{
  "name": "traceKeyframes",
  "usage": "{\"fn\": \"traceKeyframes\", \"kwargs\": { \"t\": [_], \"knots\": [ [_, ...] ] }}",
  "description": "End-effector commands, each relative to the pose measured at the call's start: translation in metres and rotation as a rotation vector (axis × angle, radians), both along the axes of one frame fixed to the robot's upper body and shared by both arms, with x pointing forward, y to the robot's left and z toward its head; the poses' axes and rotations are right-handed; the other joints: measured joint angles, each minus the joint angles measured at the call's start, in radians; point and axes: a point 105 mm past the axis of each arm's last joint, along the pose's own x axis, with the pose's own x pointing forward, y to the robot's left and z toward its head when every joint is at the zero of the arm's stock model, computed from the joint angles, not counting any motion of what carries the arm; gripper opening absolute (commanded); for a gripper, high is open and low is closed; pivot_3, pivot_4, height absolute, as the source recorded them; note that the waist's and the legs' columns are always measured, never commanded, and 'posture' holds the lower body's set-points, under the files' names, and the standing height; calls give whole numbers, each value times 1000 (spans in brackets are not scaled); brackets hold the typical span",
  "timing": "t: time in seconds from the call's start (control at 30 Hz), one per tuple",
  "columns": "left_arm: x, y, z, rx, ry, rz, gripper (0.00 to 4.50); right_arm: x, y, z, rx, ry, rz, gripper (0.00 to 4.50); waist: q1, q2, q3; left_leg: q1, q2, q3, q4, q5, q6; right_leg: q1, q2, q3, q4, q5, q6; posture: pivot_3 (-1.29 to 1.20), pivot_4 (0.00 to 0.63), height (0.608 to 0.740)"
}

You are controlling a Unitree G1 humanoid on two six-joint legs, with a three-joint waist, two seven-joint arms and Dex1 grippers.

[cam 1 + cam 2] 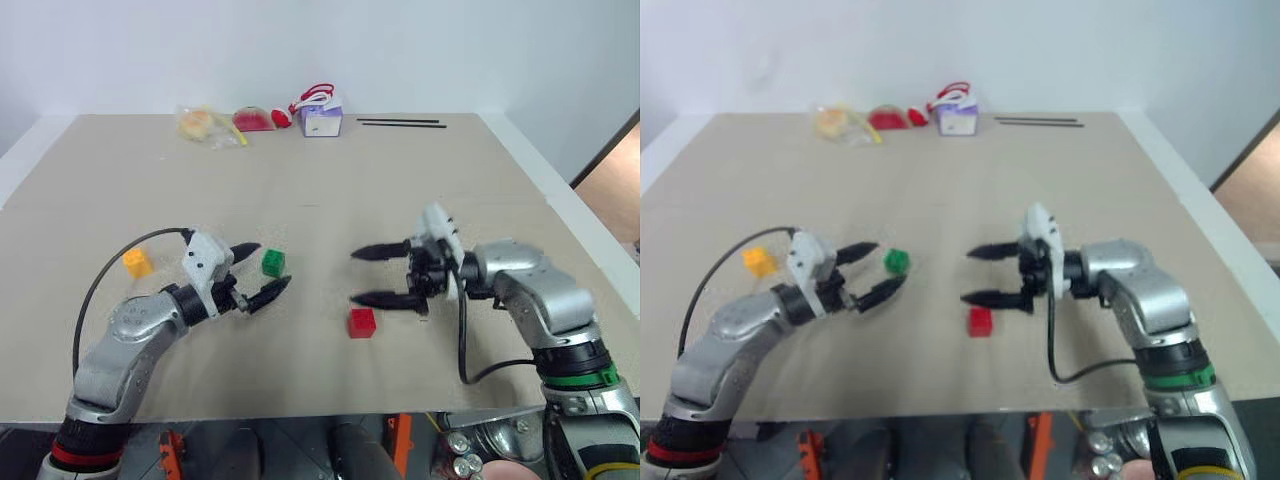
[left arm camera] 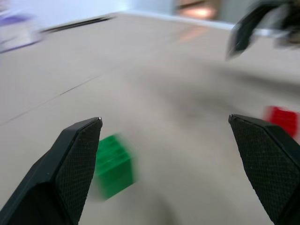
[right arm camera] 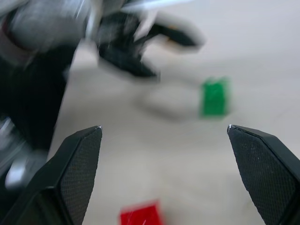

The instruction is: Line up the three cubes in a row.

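Observation:
Three cubes lie apart on the tan table. The yellow-orange cube is at the left, the green cube in the middle, the red cube nearer the front. My left gripper is open and level, its fingertips just left of the green cube, which sits beside one finger. My right gripper is open and empty, pointing left, raised above and just behind the red cube.
At the table's far edge lie a clear bag with food, a red item, a purple-and-white box and two thin black sticks. The table's right edge runs close to my right arm.

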Motion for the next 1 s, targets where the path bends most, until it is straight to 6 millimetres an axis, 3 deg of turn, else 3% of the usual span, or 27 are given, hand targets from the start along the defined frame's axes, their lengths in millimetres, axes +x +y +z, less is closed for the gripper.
{"fn": "traceKeyframes", "kwargs": {
  "t": [0.03,0.33,1.0],
  "knots": [
    [0,2,7,-10,-13,163,4500,-6,7,24,49,-74,-26,4423,0,0,0,0,0,0,0,0,0,0,0,0,0,0,0,0,150,740],
    [8,-13,-23,31,99,229,4500,-8,25,32,37,-124,-13,4423,-1,0,0,0,-1,1,1,0,0,0,0,1,0,1,0,0,150,740],
    [29,-29,-33,74,97,208,4500,-10,27,33,37,-140,-12,4423,0,0,0,0,-1,1,1,0,0,0,0,1,0,1,0,0,150,740]
  ]
}}
